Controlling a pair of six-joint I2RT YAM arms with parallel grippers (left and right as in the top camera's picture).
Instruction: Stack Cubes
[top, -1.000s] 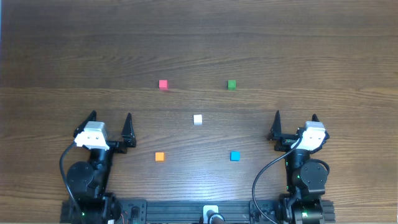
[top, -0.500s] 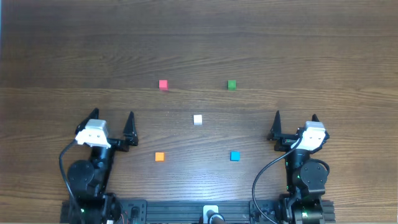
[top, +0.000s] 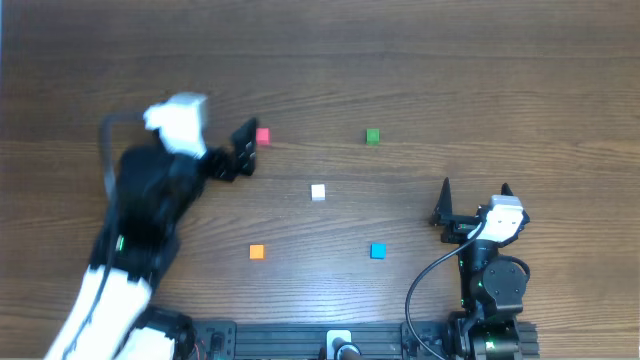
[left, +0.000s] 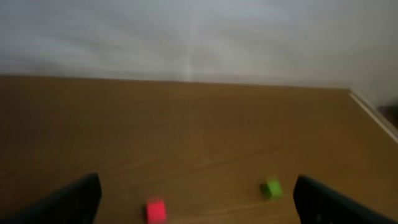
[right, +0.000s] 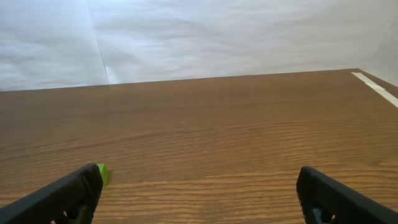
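Sitting left of the bench's middle, pink cube (top: 262, 135) lay just beside the left gripper (top: 243, 150), its jaws spread wide. Best, I judged, to centre the cube between them before descending. Right gripper (top: 474, 205) hung near the front edge, likewise spread.

The table (top: 400, 60) is lit evenly and brightly from above; only faint, short shadows are cast. The left gripper (top: 246, 148) is smeared by motion. Between its fingers (left: 68, 202) the red cube (left: 155, 210) is seen blurred, the green cube (left: 271, 188) too.
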